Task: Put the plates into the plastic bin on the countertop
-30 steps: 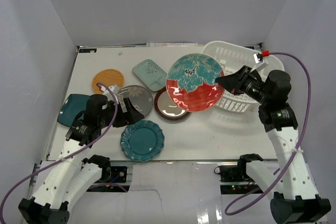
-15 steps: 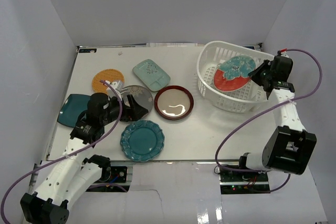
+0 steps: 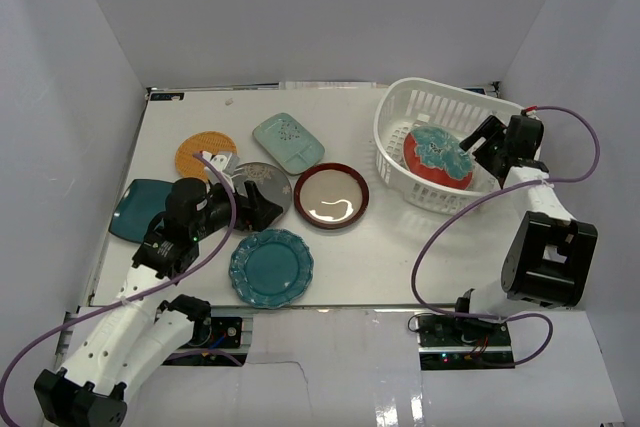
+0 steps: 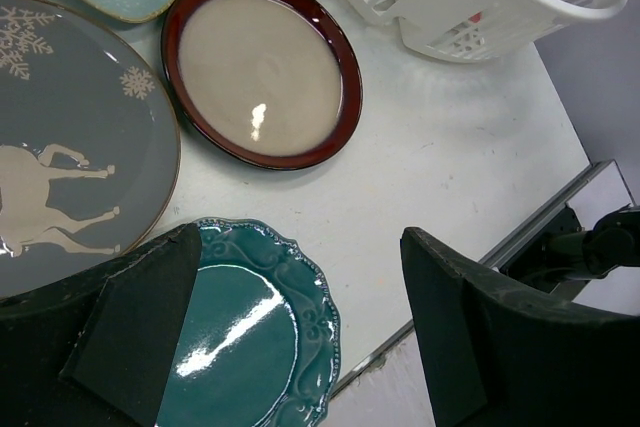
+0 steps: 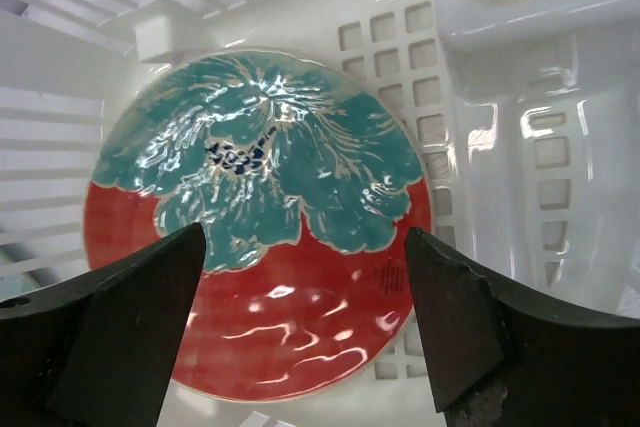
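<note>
Bench [image 4: 430, 147], L side: L end effector [image 4: 300, 257] hangs wide open, empty, over grey deer plate [image 4: 70, 147] and teal scalloped plate [image 4: 250, 337]. R side: R end effector [image 5: 302, 242] open, empty, above floral plate [image 5: 260, 147] lying inside plastic bin [image 5: 500, 177].

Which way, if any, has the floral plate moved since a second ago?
Yes: the floral plate went rightward, from above the red-rimmed plate into the plastic bin.

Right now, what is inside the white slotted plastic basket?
One dish shows: the red-and-teal floral round plate, resting in the white slotted plastic basket. Perforated base shows beside it; the base beneath the plate is covered.
</note>
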{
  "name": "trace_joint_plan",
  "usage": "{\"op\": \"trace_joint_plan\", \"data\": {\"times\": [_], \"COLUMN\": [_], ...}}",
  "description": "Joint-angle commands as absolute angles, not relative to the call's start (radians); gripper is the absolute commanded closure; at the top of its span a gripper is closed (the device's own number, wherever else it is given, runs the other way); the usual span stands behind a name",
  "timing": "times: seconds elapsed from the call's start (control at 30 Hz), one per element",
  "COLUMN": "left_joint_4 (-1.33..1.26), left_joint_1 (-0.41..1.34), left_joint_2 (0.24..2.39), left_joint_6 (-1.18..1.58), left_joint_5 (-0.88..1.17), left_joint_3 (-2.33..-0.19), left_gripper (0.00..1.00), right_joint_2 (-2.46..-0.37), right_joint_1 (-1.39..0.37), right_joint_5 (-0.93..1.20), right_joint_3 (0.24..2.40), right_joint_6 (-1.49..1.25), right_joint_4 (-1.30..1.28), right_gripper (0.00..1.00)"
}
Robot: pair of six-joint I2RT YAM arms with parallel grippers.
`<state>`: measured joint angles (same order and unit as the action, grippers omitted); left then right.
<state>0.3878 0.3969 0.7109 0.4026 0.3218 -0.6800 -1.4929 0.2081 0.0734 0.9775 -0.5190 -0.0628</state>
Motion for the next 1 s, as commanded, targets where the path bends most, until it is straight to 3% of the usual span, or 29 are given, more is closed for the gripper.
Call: {"op": "trace_joint_plan", "data": {"times": [0.0, 0.2, 0.3, 0.33, 0.43, 0.47, 0.57, 0.63, 0.77, 0.97], "left_joint_4": [0.379, 0.379, 0.379, 0.377, 0.377, 0.377, 0.374, 0.365, 0.348, 0.367], "left_joint_1": [0.405, 0.405, 0.406, 0.405, 0.407, 0.407, 0.406, 0.407, 0.407, 0.408], "left_joint_2": [0.695, 0.686, 0.686, 0.684, 0.666, 0.661, 0.635, 0.621, 0.592, 0.548], "left_joint_6": [0.383, 0.383, 0.385, 0.387, 0.390, 0.393, 0.400, 0.399, 0.388, 0.388], "left_joint_5": [0.302, 0.281, 0.253, 0.242, 0.178, 0.164, 0.124, 0.111, 0.075, 0.077], "left_joint_3": [-0.684, -0.689, -0.699, -0.704, -0.726, -0.742, -0.768, -0.779, -0.733, -0.700], "left_gripper": [0.09, 0.09, 0.09, 0.09, 0.09, 0.09, 0.09, 0.09, 0.09, 0.04], "right_joint_2": [-1.416, -1.280, -1.183, -1.145, -1.105, -1.101, -1.140, -1.202, -1.314, -1.546], "right_joint_1": [0.210, 0.129, -0.088, -0.236, -0.446, -0.574, -0.783, -0.853, -0.925, -0.992], "right_joint_5": [0.005, 0.069, 0.097, 0.100, 0.104, 0.100, 0.092, 0.083, 0.139, 0.219], "right_joint_3": [1.014, 1.062, 1.004, 0.977, 0.832, 0.790, 0.628, 0.560, 0.451, 0.468], "right_joint_6": [-0.468, -0.416, -0.416, -0.417, -0.501, -0.535, -0.664, -0.704, -0.828, -0.926], "right_joint_4": [-0.037, -0.100, -0.109, -0.097, -0.034, 0.038, 0.161, 0.251, 0.463, 0.667], "right_gripper": [0.13, 0.12, 0.16, 0.20, 0.32, 0.46, 0.63, 0.61, 0.34, 0.31]}}
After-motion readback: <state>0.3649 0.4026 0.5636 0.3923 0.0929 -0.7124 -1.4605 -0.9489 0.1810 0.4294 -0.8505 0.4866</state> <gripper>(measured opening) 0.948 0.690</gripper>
